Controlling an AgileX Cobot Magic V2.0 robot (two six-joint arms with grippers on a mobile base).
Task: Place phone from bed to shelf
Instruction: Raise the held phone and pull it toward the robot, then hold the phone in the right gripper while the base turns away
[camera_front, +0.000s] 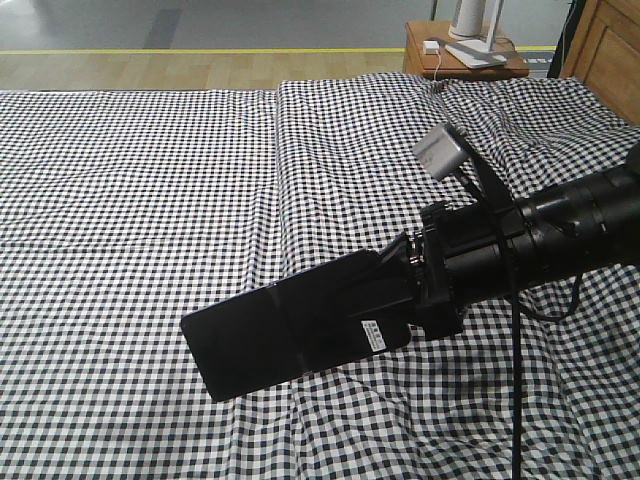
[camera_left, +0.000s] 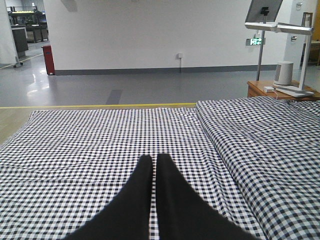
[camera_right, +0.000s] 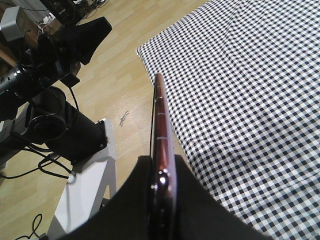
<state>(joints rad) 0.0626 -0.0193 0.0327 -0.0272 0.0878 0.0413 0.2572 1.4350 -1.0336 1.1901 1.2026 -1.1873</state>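
My right end effector (camera_front: 395, 290) is grasping the one phone (camera_front: 285, 340) by its end, lower centre, above the one bed (camera_front: 120, 200). The bed's far edge is running along the top, with open floor (camera_front: 150, 65) beyond. My left end effector (camera_left: 152, 182) is staying out of the way, clenched on nothing.

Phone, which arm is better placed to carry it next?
Right. The right end effector is shut on the phone, held above the bed. The left end effector is shut and empty over the floor.

Wall (camera_left: 150, 30): white, running across the far side.
Floor (camera_left: 125, 90): grey, gleaming, yellow line (camera_left: 100, 106) bordering it.
Bedside table (camera_left: 256, 91): reddish-brown, carrying a white stand (camera_left: 278, 28).
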